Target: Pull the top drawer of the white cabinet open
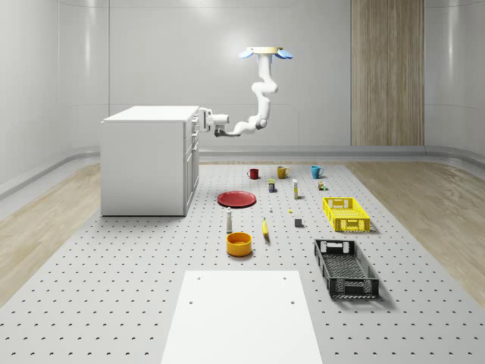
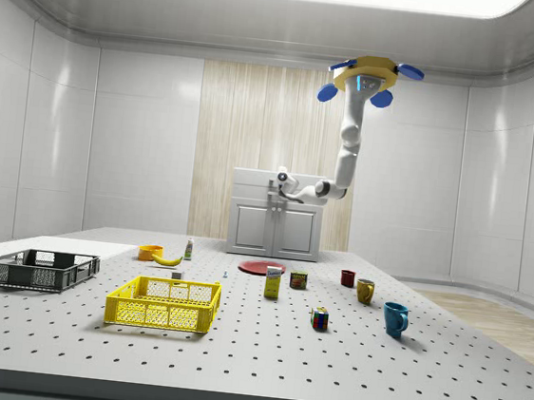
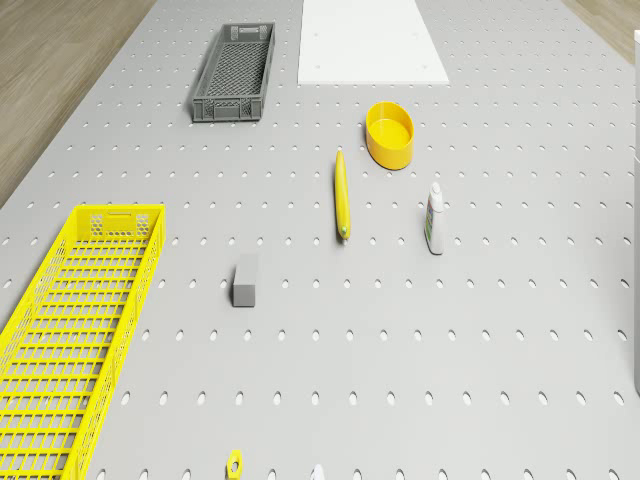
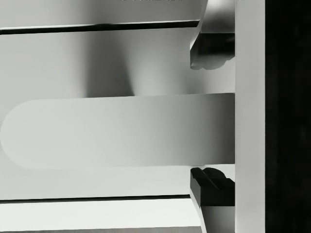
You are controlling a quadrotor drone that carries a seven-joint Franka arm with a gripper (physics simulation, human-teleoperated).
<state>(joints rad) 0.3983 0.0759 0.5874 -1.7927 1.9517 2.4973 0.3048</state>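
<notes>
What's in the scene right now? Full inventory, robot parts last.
cabinet: 1, white, whole-scene view's left
drawer handle: 1, white, between the fingers
plate: 1, red, in front of the cabinet
bowl: 1, orange-yellow, near the white board
banana: 1, yellow, beside the bowl
bottle: 1, white, upright, behind the bowl
mugs: 3, red, yellow, blue, in a row
yellow crate: 1, whole-scene view's right
black crate: 1, nearer than the yellow one
grey block: 1
white board: 1, front
drone: hovers over the table
gripper: at the top drawer front
</notes>
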